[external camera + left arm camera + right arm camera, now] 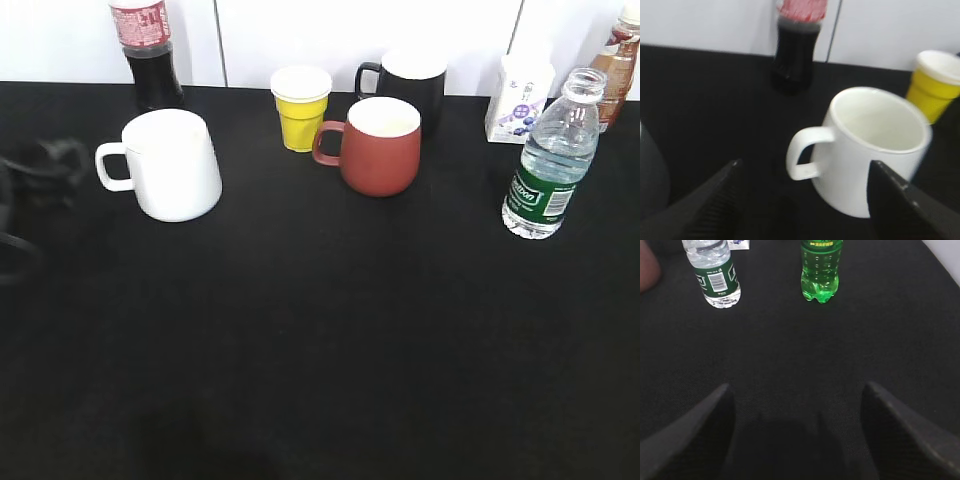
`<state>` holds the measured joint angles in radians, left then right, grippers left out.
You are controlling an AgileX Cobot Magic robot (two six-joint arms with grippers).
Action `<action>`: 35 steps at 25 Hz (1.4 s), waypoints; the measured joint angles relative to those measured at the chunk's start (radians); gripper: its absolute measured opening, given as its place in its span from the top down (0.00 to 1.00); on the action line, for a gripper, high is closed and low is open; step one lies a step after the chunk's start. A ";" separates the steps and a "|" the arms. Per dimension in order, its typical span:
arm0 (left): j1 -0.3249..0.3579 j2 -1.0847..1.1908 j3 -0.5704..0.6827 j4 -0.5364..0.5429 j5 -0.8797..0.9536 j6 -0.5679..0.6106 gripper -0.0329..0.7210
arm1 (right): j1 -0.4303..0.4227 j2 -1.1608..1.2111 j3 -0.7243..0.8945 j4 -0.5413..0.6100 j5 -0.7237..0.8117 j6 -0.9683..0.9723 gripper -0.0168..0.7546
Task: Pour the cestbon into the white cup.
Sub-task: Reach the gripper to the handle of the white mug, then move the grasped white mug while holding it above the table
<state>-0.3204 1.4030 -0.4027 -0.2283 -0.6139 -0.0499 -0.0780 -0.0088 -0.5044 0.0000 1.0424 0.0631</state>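
Mostly blurred left pincer point(802, 200) spread wide; right pincer point(795, 435) likewise; cestbon point(714, 272) top cropped.

The left gripper point(802, 200) shows in its wrist view as two dark, ribbed fingers point(715, 205) rising from the bottom edge, one at about 7 o'clock and the other at about 5 o'clock, spread wide with the white mug between them. In the exterior view a blurred dark shape at 9 o'clock on the left edge appears to be the left arm point(35, 185); its pose cannot be made out. The right gripper point(797, 432) is likewise spread, its fingers point(695, 435) slanting in from the lower corners, empty. The right arm is outside the exterior view.
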 joint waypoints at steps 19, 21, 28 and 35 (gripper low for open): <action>0.025 0.474 -0.109 0.054 -0.475 -0.009 0.30 | 0.000 0.000 0.000 0.000 0.000 0.000 0.21; 0.050 0.495 -0.140 0.101 -0.469 -0.009 0.31 | 0.000 0.000 0.000 0.000 0.000 0.000 0.21; 0.155 0.660 -0.362 0.364 -0.466 -0.009 0.64 | 0.000 0.000 0.000 0.000 0.000 0.000 0.21; 0.157 0.528 -0.292 0.502 -0.517 -0.042 0.91 | 0.000 0.000 0.000 0.000 0.000 0.000 0.21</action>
<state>-0.1629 1.9307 -0.6944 0.2735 -1.1307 -0.0919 -0.0780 -0.0088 -0.5044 0.0000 1.0424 0.0631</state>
